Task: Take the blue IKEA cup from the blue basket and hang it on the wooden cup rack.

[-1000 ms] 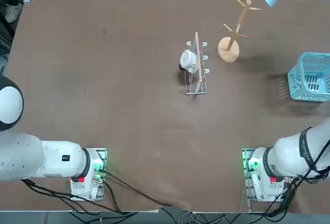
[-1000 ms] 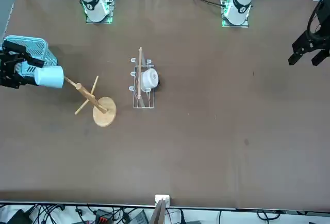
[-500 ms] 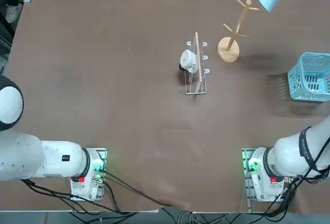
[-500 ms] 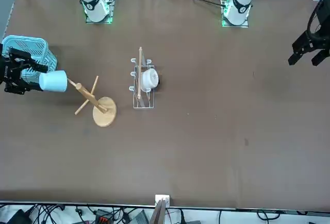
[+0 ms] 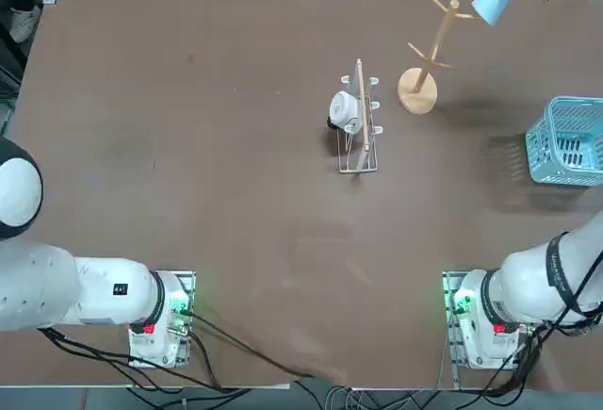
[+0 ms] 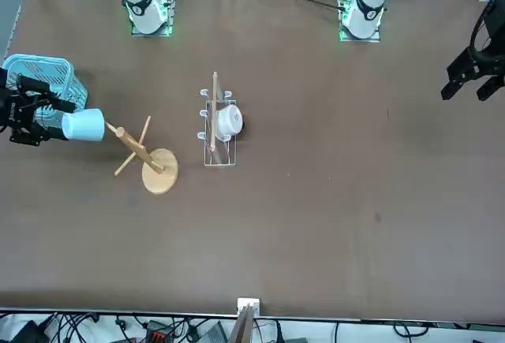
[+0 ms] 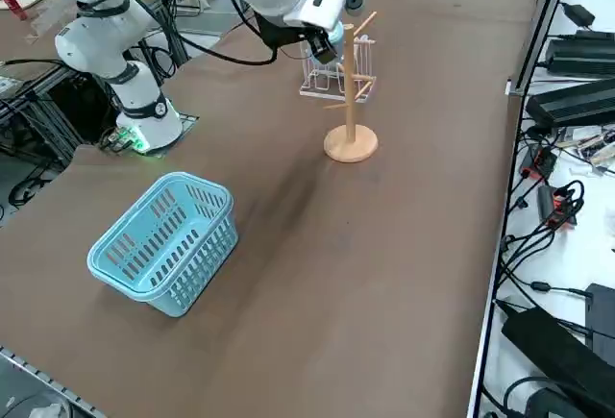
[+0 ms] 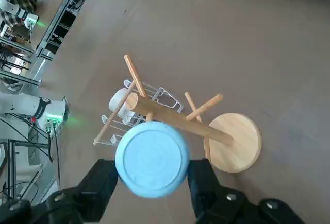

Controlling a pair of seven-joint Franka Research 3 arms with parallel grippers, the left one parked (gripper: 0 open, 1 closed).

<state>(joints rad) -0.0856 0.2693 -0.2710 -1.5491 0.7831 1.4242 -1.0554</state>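
The blue IKEA cup (image 6: 83, 124) hangs in the air on its side, held by my right gripper (image 6: 57, 121), which is shut on it. It sits just beside the top of the wooden cup rack (image 6: 136, 147), close to an upper peg. In the wrist view the cup's round end (image 8: 151, 158) fills the gap between my two fingers (image 8: 98, 183), with the rack's pole (image 8: 175, 122) right behind it. From above, the cup (image 5: 492, 0) is beyond the rack (image 5: 431, 47). The blue basket (image 5: 570, 141) stands apart near the right table edge.
A metal wire rack (image 5: 359, 127) with a white mug (image 5: 343, 109) on it stands just left of the wooden rack's base (image 5: 417, 90). Cables and equipment lie along the far table edge (image 7: 567, 101).
My right gripper has carried the cup away from the basket and closer to the rack's top pegs. Most of that motion came early; it has barely shifted since.
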